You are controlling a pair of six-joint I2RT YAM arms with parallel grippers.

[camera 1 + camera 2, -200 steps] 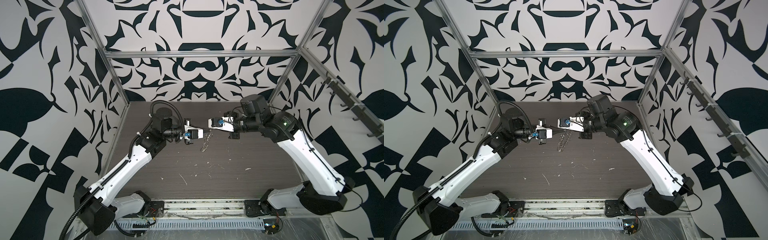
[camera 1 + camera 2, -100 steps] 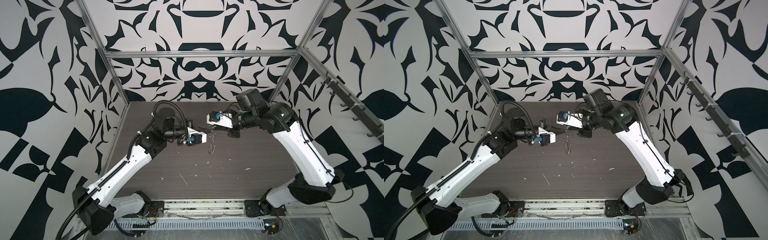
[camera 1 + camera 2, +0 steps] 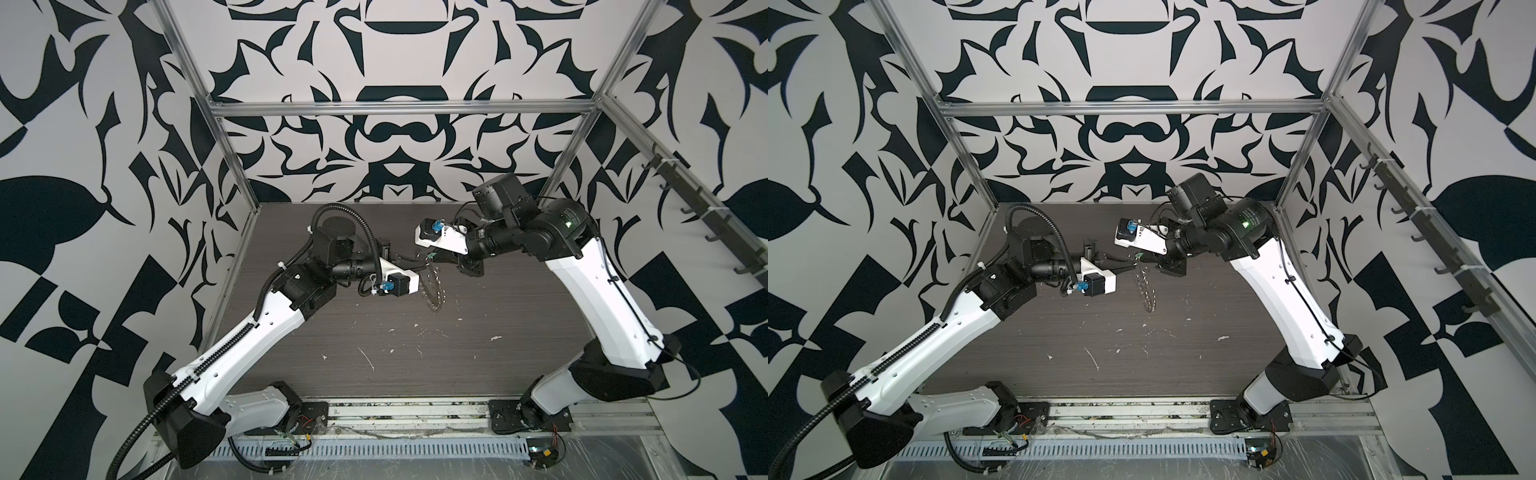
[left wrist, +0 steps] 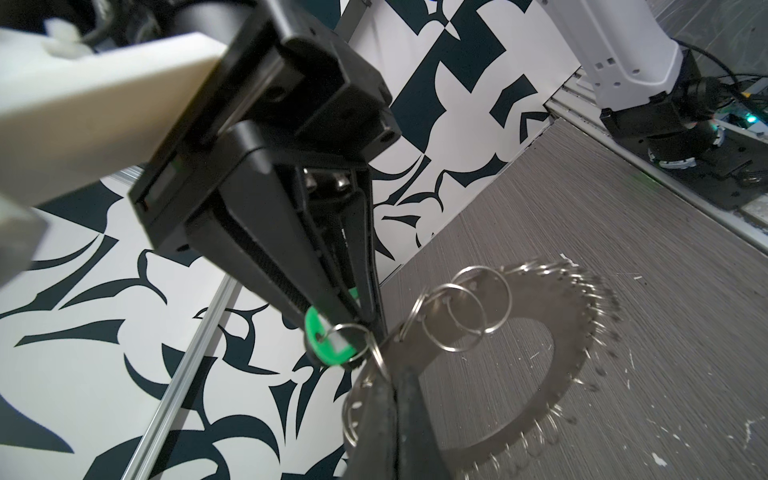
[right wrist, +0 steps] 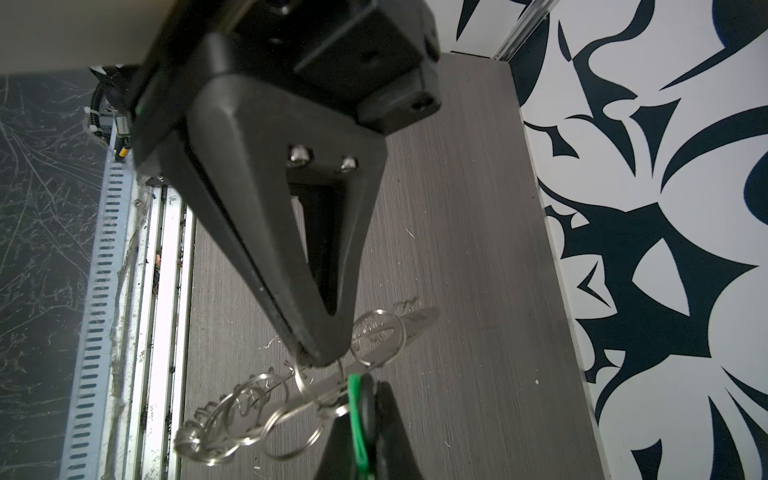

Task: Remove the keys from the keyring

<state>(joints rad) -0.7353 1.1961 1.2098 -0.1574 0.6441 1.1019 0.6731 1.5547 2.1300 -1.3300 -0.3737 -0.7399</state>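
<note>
Right end effector clamps key (image 4: 328,338), left end effector keyring (image 4: 498,419): broadside from left wrist, edge-on from right.

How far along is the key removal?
Done: the wide flat silvery keyring, fringed with loops, is held off the dark table by the shut left gripper. In hand: the right gripper pinches the small dark green-tagged key. Left: freeing the key from its small wire loop.

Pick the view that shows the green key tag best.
Left wrist view: the green key tag shows its face up close, clamped in the right gripper. The right wrist view shows it edge-on. In both top views it is only a green speck.
</note>
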